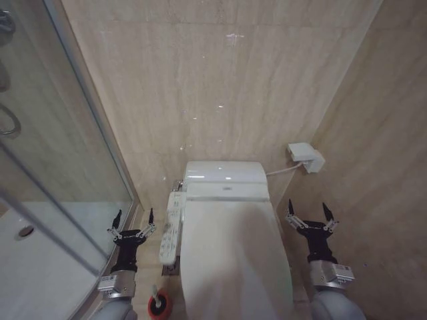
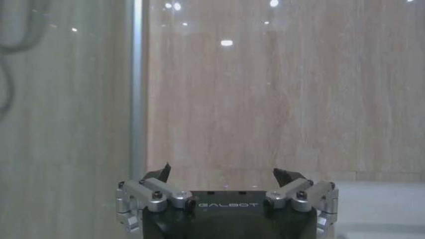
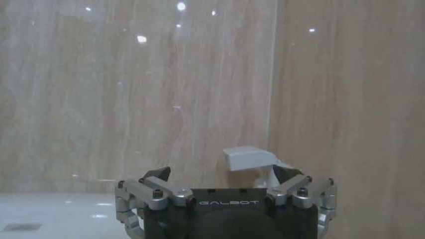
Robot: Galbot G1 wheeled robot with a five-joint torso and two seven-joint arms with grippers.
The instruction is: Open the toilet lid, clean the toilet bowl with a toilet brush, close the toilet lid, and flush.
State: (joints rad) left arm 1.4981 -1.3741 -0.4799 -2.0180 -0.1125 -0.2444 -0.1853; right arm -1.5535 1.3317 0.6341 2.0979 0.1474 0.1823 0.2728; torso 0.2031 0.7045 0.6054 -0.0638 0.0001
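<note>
Now, toilet lid (image 1: 233,257): closed.
Toilet brush (image 1: 159,303): in red holder, floor left.
Left end effector (image 1: 132,219): wide, empty.
Right end effector (image 1: 311,212): wide, empty.

Beige marble-look wall tiles (image 1: 220,87) are lining the corner, a glass shower enclosure (image 1: 47,153) is standing at the left, and a white wall box (image 1: 306,157) with a cable is hanging at the right.

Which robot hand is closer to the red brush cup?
Left. The left end effector hangs well above and to the left of the red brush cup; the right end effector is across the toilet lid.
</note>
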